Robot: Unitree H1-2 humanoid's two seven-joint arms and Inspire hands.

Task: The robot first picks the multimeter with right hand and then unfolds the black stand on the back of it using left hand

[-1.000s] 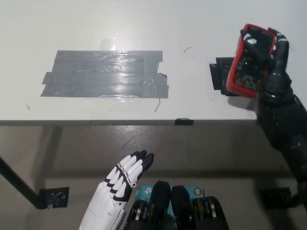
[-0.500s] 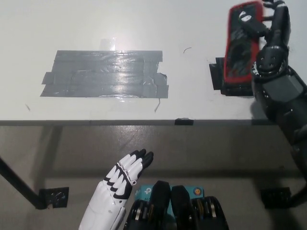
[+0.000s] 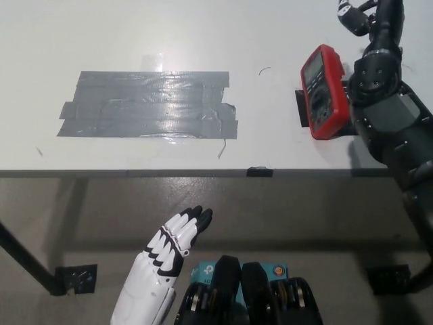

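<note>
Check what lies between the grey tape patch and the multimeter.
Head view: bare white table between the tape patch and the multimeter, apart from a small dark mark.

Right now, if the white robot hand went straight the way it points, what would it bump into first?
Probably the table's front edge. The left robot hand points up and slightly right from below it, though depth is unclear and it may pass underneath.

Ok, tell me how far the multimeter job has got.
Done: nothing that shows. The multimeter lies screen up on the table, and the right hand is beyond it at the picture's top, not holding it. In hand: nothing; the left hand rests open below the table's edge. Left: grasp and lift the multimeter, then unfold its stand.
</note>
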